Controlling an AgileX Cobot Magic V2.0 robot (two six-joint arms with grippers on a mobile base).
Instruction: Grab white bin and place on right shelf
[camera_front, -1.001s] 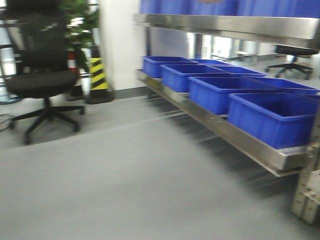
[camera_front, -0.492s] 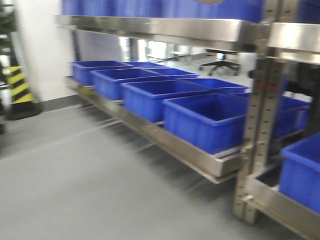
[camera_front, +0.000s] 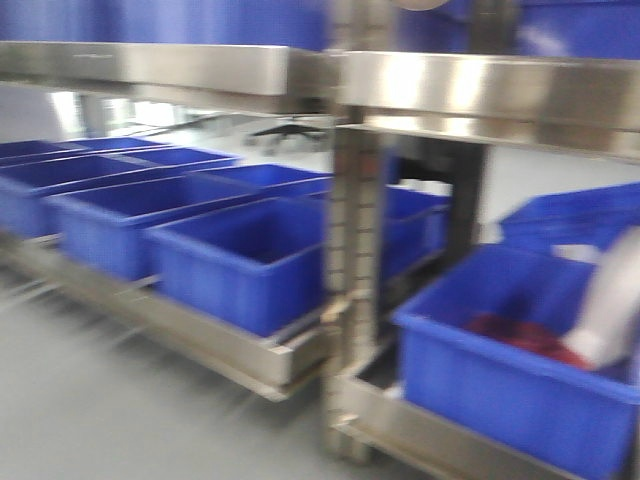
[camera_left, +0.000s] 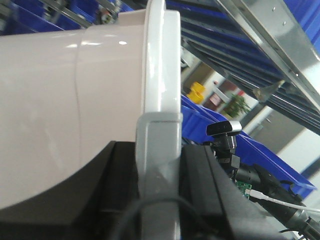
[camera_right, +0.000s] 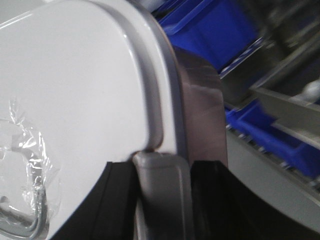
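Steel racks (camera_front: 205, 68) with blue crates (camera_front: 240, 265) above grey floor (camera_front: 100, 420); left pincer (camera_left: 157, 127) and right pincer (camera_right: 161, 167) each tight on white bin (camera_left: 60, 100)

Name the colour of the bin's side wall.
The white bin wall is pale pinkish-white, its lid plain white; clearest in the left wrist view.

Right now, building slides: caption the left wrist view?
Left gripper clamped on rim of the white bin, blue crates behind.
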